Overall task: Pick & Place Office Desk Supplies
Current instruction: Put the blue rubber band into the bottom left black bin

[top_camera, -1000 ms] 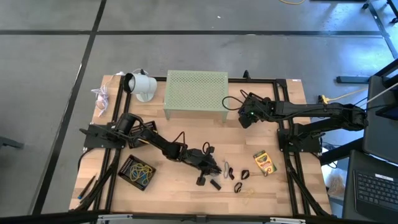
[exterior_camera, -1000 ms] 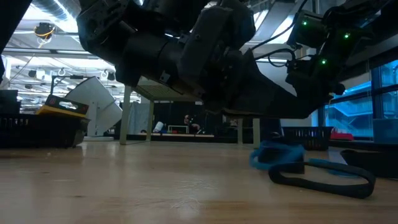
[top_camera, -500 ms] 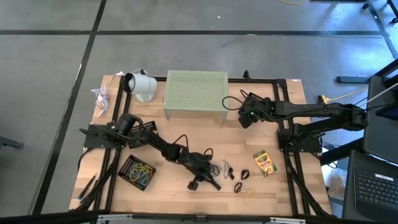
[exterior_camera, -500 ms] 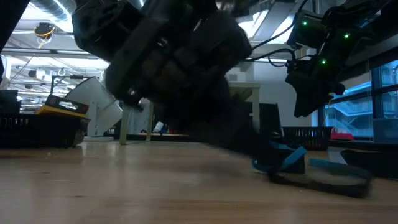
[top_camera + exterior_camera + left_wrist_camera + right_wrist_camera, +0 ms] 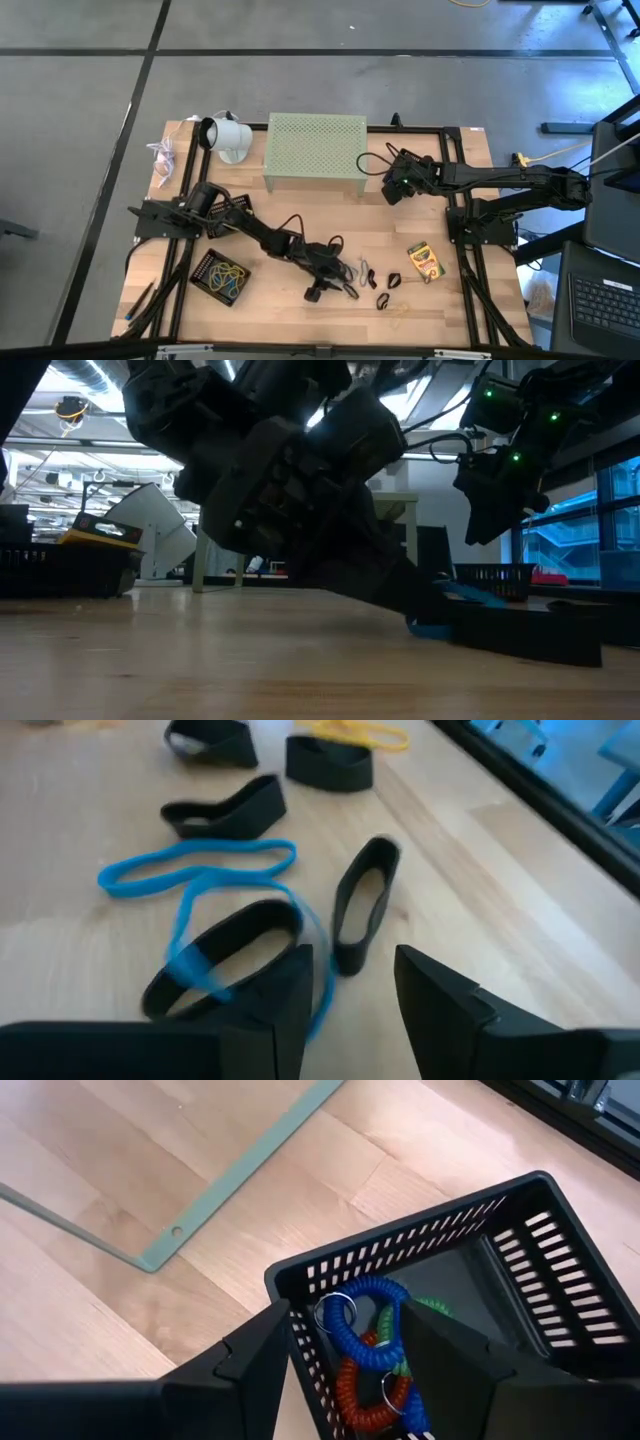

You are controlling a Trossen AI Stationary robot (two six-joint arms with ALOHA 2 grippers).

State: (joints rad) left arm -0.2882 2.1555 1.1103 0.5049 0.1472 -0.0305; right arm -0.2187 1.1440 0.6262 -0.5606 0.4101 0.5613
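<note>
My left gripper (image 5: 350, 960) is open and tipped down low over the table's near middle (image 5: 318, 290). Just ahead of its fingers lie a blue rubber band (image 5: 200, 880) and several black loops, the nearest (image 5: 225, 960) and another on edge (image 5: 360, 905). A yellow band (image 5: 360, 732) lies farther off. My right gripper (image 5: 345, 1320) hangs open at the right of the riser (image 5: 392, 190), above the corner of a black mesh basket (image 5: 520, 1210) that holds blue, red and green coiled rings (image 5: 365, 1330). My left gripper comes down slanting from the table's left. One fingertip (image 5: 290, 980) stands right at the end of the nearest black loop (image 5: 270, 935), where the blue band crosses it. Whether it touches them I cannot tell. Nothing lies between the fingers.
A pale green perforated riser (image 5: 316, 150) stands at the far middle, with a white cup-shaped object (image 5: 225, 138) to its left. A black tray with yellow bands (image 5: 222, 278) sits near left. A small yellow-green box (image 5: 425, 261) lies near right.
My left gripper has swung a little toward the table's left and near edge and tipped its fingers down toward the table. The blue band beside the black loops has shifted.
</note>
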